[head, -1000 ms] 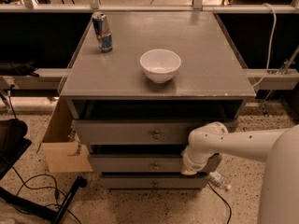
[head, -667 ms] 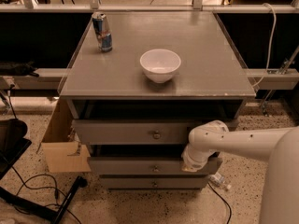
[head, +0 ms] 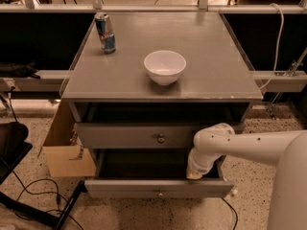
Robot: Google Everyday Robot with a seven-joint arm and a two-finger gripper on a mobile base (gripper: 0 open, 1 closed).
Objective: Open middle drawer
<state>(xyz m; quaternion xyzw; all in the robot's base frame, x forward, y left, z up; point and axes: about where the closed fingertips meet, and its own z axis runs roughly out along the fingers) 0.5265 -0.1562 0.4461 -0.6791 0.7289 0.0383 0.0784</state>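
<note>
Middle drawer (head: 144,188) sits nearest you, low at the front of the cabinet. Its flat grey front is drawn well out from the carcass, with the small brass knob (head: 159,192) at its centre. By the look of it the opening is largely done. What may be left is a last bit of travel and getting the arm out cleanly.

Just behind that front, toward its right end, the gripper (head: 194,175) dips down into the open tray. It is tucked below the white arm (head: 249,145), and you cannot tell whether it is open or closed, or whether it has hold of the drawer front. It is not on the knob, which stands bare and well to its left.

The tray itself reads as a shallow dark space, and you can make out nothing lying in it.

Above it, the upper drawer (head: 120,137) looks partly open, its own knob showing. To the left of the cabinet a cardboard box (head: 67,159) stands with a flap raised. Its contents are hidden from you.

Farther back, on the cabinet top (head: 216,56), a white bowl (head: 164,67) sits upright near the middle and appears to hold nothing. A can (head: 105,32) stands upright at the far left corner, well apart from the bowl.
</note>
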